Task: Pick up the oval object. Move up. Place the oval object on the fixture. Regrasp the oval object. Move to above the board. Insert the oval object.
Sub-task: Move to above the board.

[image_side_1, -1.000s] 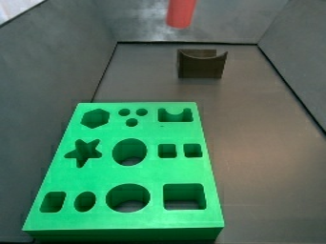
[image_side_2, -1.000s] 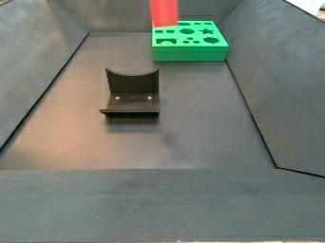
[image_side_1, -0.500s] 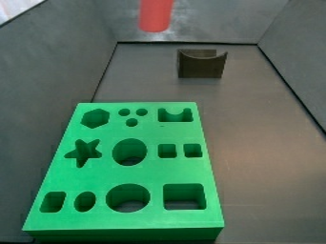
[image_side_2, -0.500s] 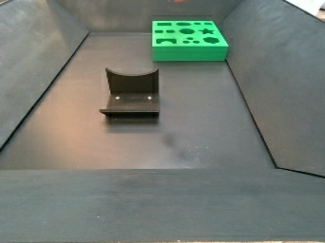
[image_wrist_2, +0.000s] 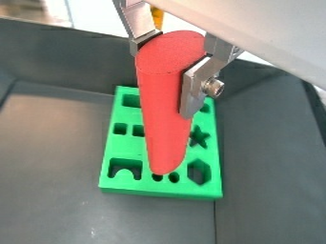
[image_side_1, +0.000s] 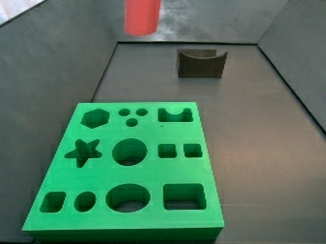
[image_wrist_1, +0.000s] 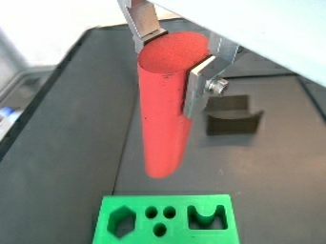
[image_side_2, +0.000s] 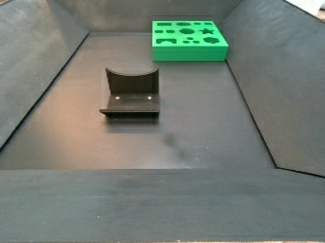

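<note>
The oval object [image_wrist_1: 166, 105], a long red-orange peg, hangs pointing down between my gripper's [image_wrist_1: 174, 52] silver fingers [image_wrist_1: 200, 81]; the gripper is shut on its upper end. In the second wrist view the peg shows the same way, with its lower end [image_wrist_2: 163, 143] over the green board [image_wrist_2: 140, 187]. A side view shows only the peg's lower part [image_side_1: 141, 15] at the picture's upper edge, high above the floor, behind the board [image_side_1: 57, 176] and left of the fixture [image_side_1: 200, 62]. The other fixed camera shows the fixture [image_side_2: 129, 93] and the board [image_side_2: 191, 54], with neither the peg nor the gripper in view.
Dark sloping walls enclose the floor [image_side_2: 178, 142] on all sides. The dark fixture [image_wrist_1: 234, 116] stands apart from the board [image_wrist_1: 178, 201], with open floor between them.
The peg has travelled left along the top of a side view, away from above the fixture. It has left the other side view since a second ago.
</note>
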Motion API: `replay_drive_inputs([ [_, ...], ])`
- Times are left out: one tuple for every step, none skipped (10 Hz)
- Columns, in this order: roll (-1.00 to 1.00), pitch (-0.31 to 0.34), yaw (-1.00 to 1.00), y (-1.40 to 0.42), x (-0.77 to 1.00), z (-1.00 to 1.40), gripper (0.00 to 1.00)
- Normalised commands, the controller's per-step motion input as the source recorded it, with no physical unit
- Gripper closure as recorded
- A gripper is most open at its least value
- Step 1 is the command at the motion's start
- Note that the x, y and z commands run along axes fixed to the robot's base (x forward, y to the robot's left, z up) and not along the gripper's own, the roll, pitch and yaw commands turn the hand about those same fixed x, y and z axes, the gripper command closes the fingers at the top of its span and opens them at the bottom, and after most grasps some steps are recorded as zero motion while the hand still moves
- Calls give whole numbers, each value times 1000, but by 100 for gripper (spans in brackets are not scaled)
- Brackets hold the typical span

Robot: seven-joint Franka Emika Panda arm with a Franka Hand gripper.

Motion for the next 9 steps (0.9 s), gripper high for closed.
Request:
replay_drive_inputs([
  [-109, -129, 1000, -21, -28, 9, 100],
  [-101, -145, 1000, -10, -32, 5, 100],
  [-92, -169, 1000, 3, -44, 3, 100],
  [-89, -183, 1000, 9, -48, 1, 100],
  [-76, -213, 1000, 13, -55, 4, 100],
  [-63, -238, 1000, 13, -53, -6, 100],
  [-53, -266, 1000, 10, -48, -2, 100],
  [-29, -205, 661, 13, -46, 0, 100],
  [-20, -156, 409, 11, -42, -5, 100],
])
